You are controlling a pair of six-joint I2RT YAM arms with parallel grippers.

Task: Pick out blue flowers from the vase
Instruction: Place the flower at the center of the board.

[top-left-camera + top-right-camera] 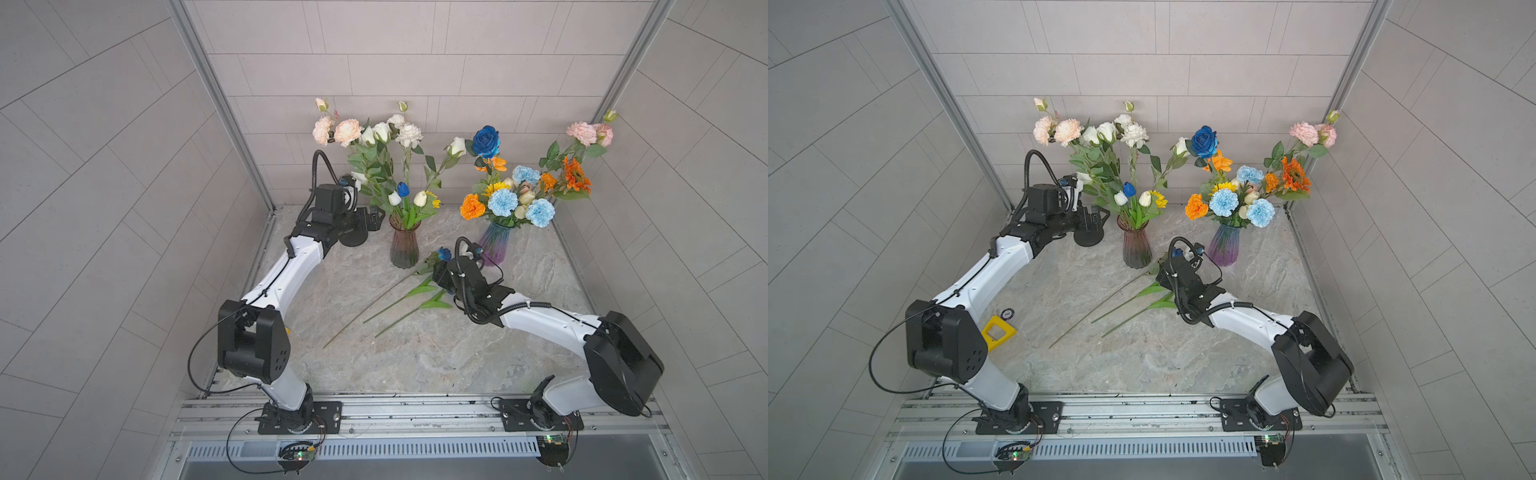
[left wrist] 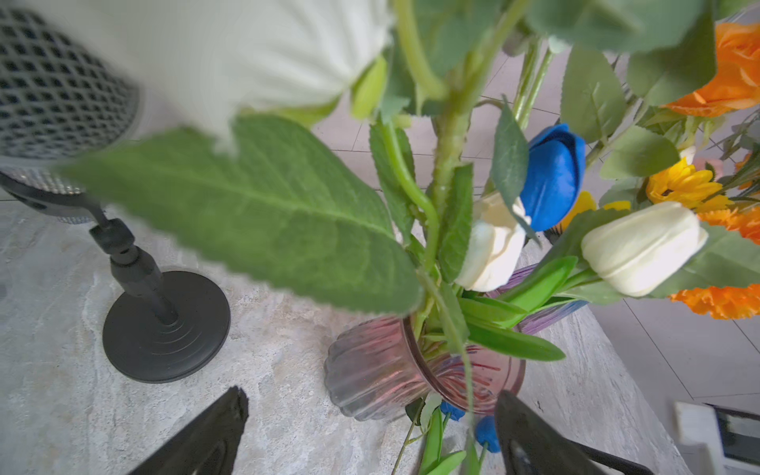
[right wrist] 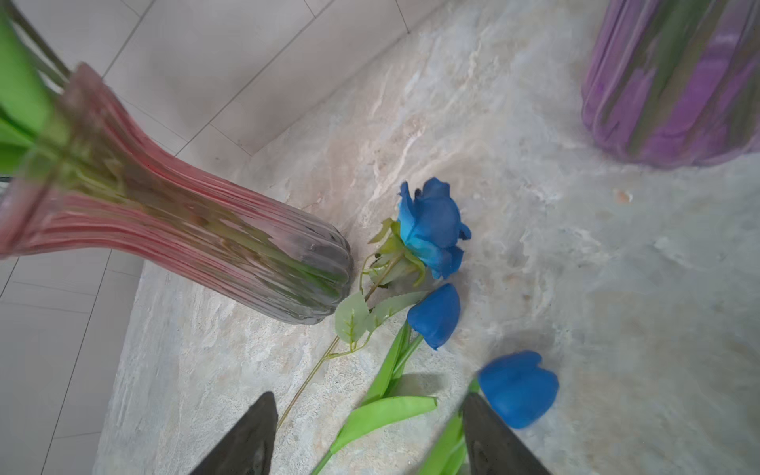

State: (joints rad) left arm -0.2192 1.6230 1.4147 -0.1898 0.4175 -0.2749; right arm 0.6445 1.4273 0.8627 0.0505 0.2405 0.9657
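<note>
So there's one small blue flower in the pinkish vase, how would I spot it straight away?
Find the smoky pink glass vase, not the purple vase; it holds the white and peach bouquet. Low in that bunch, just above the rim, sit three small closed buds. The middle one is the dark blue tulip, the only blue bloom there, flanked by white tulips.
</note>
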